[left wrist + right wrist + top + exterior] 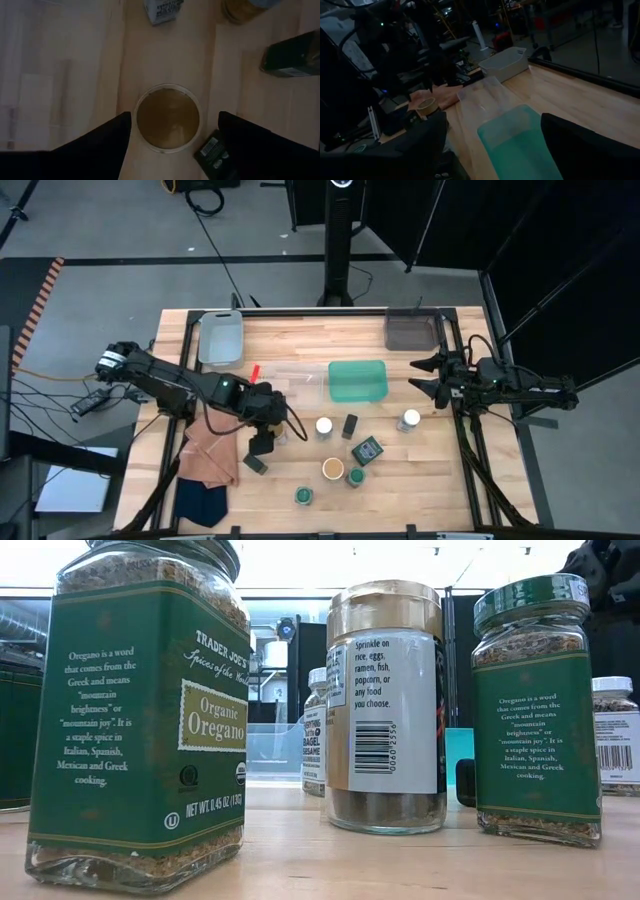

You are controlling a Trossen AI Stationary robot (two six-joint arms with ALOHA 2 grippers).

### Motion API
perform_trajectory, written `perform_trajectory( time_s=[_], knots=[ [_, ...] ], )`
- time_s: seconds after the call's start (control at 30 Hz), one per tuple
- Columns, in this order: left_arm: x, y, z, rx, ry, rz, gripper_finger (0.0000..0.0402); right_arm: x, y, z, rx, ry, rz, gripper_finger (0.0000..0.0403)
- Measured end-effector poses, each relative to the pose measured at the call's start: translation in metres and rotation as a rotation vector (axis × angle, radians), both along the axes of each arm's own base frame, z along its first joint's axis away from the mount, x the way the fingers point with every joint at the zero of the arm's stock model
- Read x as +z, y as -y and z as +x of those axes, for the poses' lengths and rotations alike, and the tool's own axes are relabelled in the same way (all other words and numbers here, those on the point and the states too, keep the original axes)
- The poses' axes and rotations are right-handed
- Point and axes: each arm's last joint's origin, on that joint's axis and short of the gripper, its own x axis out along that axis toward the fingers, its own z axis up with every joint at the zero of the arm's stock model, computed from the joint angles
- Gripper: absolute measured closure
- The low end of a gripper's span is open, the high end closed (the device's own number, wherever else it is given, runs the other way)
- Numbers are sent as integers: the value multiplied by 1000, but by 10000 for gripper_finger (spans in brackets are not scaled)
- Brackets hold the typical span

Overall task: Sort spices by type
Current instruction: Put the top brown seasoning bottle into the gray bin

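Observation:
My left gripper [175, 116] is open and points down over a round jar with a tan lid [167, 117]; its fingers stand on either side of the jar with a gap on both sides. In the high view the left gripper [262, 442] hides part of that jar. A small dark tin [215, 152] lies next to one finger. Other spices stand to the right: white-lidded jars [324, 426] [410, 419], a dark tin [349, 425], a green tin [367, 449], a tan-lidded jar [333, 469] and green-lidded jars [354, 477] [304, 496]. My right gripper [422, 375] waits open at the table's right side.
A teal tray [357, 380] and a clear tray [295, 378] sit mid-table, a grey tray [220, 338] and a dark tray [412, 330] at the far edge. Orange cloth [205, 455] and navy cloth [200, 502] lie near the left front corner. In the low view, oregano jars [140, 720] stand close.

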Motion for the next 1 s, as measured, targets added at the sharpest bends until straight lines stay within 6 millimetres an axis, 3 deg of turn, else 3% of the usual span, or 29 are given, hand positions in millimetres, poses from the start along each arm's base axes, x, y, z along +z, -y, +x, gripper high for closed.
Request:
perform_trajectory(
  time_s=[0.4, 1.0],
  knots=[
    [-19, 4, 12, -13, -70, 1, 63, -3, 0, 0, 1, -34, 1, 73],
    [-8, 3, 13, 33, -56, 45, 62, -4, 0, 0, 0, -36, 13, 75]
  ],
)
